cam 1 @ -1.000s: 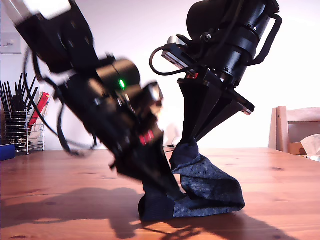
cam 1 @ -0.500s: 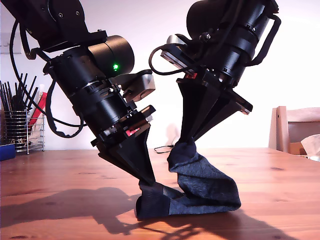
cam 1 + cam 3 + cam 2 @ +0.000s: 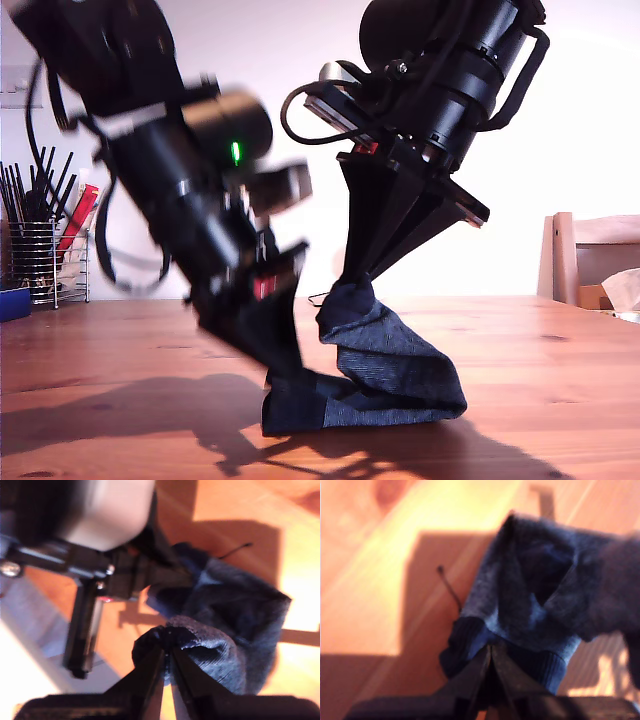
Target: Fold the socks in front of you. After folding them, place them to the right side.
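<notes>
**Socks pinched at both ends**

Wire basket (image 3: 40,262) on the tabletop, near the far edge, at the exterior view's left. Full of thin black sticks (image 3: 30,185), plus something red. Hard to say what the red thing is. Blue tub (image 3: 14,302) beside it, cut off by the picture edge.

Socks (image 3: 390,370) near the middle of the tabletop, bent in a hump. Dark low end squeezed tight by my first gripper (image 3: 283,372), all blurry. Other end lifted up, squeezed tight by my second gripper (image 3: 350,285). Blurry in both wrist views too.

Brown wood tabletop with dark shadows. White wall behind. Wooden chair (image 3: 590,262) at the exterior view's right, half cut off.
</notes>
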You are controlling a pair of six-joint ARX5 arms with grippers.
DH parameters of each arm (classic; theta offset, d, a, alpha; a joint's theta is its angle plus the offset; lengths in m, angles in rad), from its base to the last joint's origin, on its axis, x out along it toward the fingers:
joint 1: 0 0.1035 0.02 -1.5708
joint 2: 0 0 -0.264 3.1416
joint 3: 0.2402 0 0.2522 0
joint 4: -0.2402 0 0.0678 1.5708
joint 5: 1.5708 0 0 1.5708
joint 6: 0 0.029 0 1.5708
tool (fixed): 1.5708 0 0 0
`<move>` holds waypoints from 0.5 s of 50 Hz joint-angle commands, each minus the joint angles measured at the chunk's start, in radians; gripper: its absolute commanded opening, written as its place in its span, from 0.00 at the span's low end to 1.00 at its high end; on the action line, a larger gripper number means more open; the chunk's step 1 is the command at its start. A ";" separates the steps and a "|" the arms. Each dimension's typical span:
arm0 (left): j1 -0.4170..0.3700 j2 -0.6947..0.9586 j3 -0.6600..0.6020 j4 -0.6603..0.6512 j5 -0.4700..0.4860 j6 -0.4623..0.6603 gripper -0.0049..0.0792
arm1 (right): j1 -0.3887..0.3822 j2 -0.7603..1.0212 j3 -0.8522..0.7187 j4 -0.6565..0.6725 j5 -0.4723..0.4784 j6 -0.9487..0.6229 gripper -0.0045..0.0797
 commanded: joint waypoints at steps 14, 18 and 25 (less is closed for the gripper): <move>-0.015 0.046 -0.019 0.021 0.105 -0.009 0.04 | 0.002 0.021 -0.011 -0.040 0.048 -0.027 0.04; -0.026 0.050 -0.019 0.049 0.126 -0.027 0.04 | -0.002 0.021 -0.011 -0.061 0.060 -0.036 0.04; -0.055 0.058 -0.019 0.109 0.146 -0.063 0.04 | -0.011 0.021 -0.011 -0.090 0.060 -0.052 0.04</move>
